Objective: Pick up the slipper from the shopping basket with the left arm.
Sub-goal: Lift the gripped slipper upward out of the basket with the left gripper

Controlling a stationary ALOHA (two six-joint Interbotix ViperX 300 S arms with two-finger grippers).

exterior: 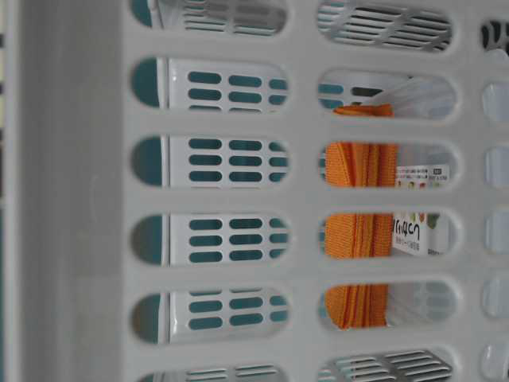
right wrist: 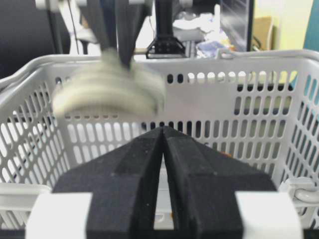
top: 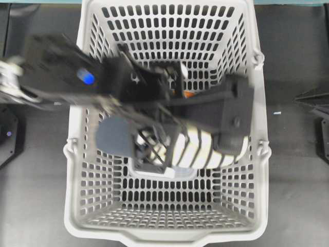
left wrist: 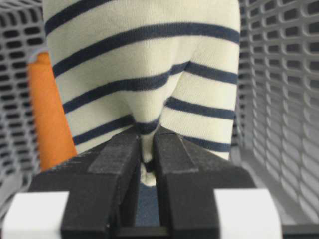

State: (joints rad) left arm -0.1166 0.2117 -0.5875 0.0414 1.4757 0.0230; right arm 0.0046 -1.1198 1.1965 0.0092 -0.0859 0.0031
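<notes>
A: Where do we have the slipper [left wrist: 144,74]?

B: Pinched in our left gripper [left wrist: 147,149]. Its fingers [left wrist: 117,154] are nearly pressed together, with a fold of the striped upper bunched between the tips. The rest of the slipper spreads out past the fingertips.

A: And against the basket [top: 77,154]?

B: From above, it hangs under our left arm [top: 61,67], over the basket's middle. In the right wrist view it looks level with the rim, blurred, so we judge it lifted clear of the floor.

A: How will it handle?

B: Soft and light, we'd say. The knit puckers into the pinch, so it gives easily and isn't fragile. The risk is that we hold only a ridge of fabric, and the dark sole end [top: 115,136], out past the fingers, may swing or sag.

A: A better place to hold?

B: Deeper across the upper, or by the stiffer sole edge. This fold seems enough, though.

A: Anything beside it?

B: An orange cloth [left wrist: 47,114] to the gripper's left, close to the slipper. We can't tell if they touch.

A: The right gripper [right wrist: 163,144]?

B: Its fingers meet at the tips, holding nothing.
</notes>
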